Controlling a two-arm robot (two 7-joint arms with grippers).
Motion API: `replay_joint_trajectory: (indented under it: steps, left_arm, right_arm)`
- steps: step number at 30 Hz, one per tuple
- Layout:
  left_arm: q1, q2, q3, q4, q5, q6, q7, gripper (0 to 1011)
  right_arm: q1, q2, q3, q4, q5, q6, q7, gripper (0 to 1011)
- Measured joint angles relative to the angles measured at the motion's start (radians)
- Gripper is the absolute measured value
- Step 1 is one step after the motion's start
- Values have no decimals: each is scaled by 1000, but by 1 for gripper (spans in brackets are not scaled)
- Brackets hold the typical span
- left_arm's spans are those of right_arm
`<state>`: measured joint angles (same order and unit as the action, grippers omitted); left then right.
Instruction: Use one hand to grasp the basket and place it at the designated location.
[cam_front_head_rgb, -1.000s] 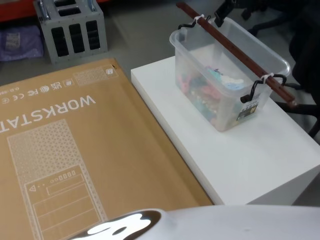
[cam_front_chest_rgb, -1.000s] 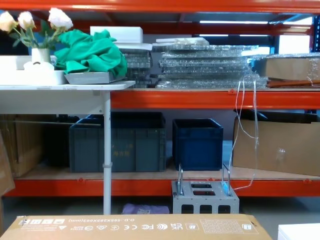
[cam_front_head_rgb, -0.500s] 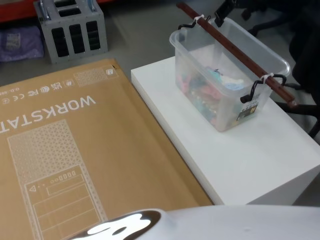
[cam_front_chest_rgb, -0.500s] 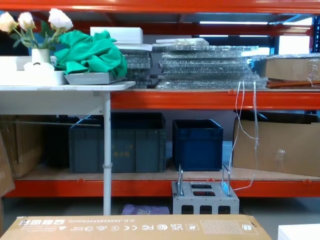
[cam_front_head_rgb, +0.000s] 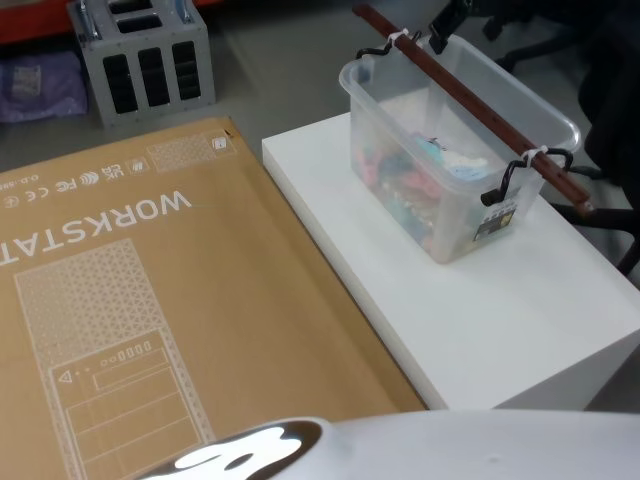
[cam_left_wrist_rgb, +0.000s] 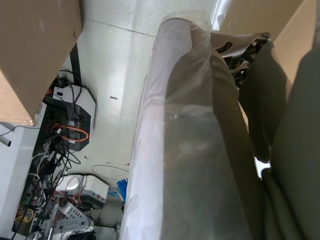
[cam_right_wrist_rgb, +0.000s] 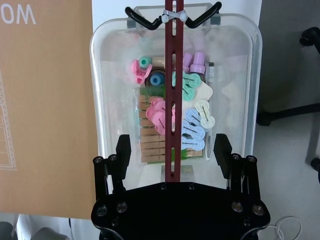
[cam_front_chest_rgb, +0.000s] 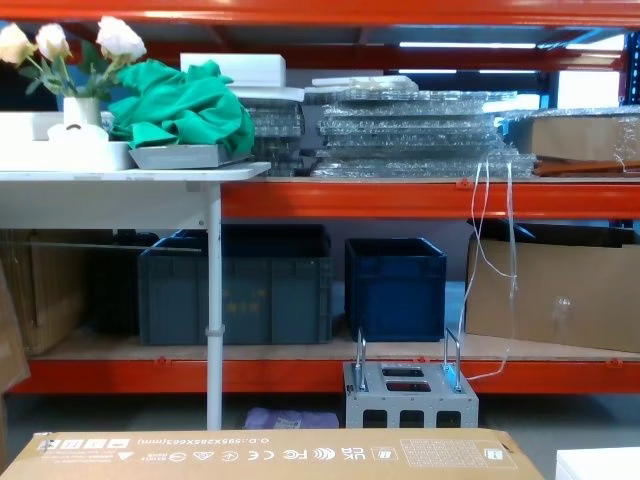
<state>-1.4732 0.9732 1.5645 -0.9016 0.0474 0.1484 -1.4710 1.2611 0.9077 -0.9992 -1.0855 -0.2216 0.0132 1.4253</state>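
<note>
Basket (cam_front_head_rgb: 455, 160) on the white table (cam_front_head_rgb: 520, 300), flat carton (cam_front_head_rgb: 150, 310) lying to its left

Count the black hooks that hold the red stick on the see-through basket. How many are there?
2. One black hook sits on the basket's near end, beside the sticker. The other hook is on the far end. Each is tied to the red stick with a white tie.
</note>
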Motion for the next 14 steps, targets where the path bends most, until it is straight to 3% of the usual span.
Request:
replay_joint_trajectory:
  steps: [14]
  left_arm:
    - [0, 0, 0, 0, 0, 0, 0, 0]
  right_arm:
    - [0, 0, 0, 0, 0, 0, 0, 1001]
